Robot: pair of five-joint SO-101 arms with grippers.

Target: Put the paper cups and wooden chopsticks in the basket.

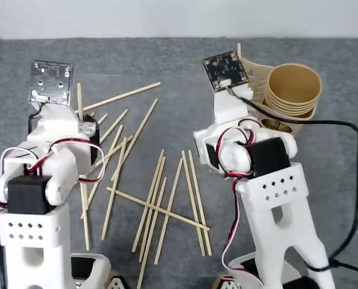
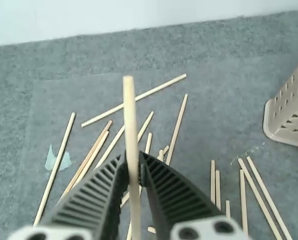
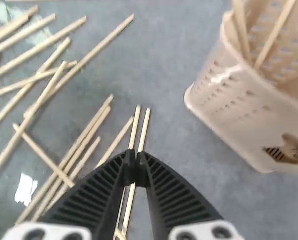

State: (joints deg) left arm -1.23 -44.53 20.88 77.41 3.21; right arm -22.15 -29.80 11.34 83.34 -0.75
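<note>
Many wooden chopsticks (image 1: 156, 200) lie scattered on the grey mat between the two arms. My left gripper (image 2: 133, 164) is shut on one chopstick (image 2: 129, 115), which sticks out forward past the fingertips above the pile. A beige perforated basket (image 1: 256, 77) stands at the back right, with a stack of paper cups (image 1: 294, 90) in it. My right gripper (image 3: 135, 162) is shut with nothing between its fingers, high over a pair of chopsticks (image 3: 139, 126) beside the basket (image 3: 239, 105). A few chopsticks (image 3: 243, 25) stand inside the basket.
A black cable (image 1: 347, 180) loops along the right side of the table. The basket's corner (image 2: 289, 115) also appears in the left wrist view, off to the side. Open grey mat (image 1: 166, 60) runs along the back.
</note>
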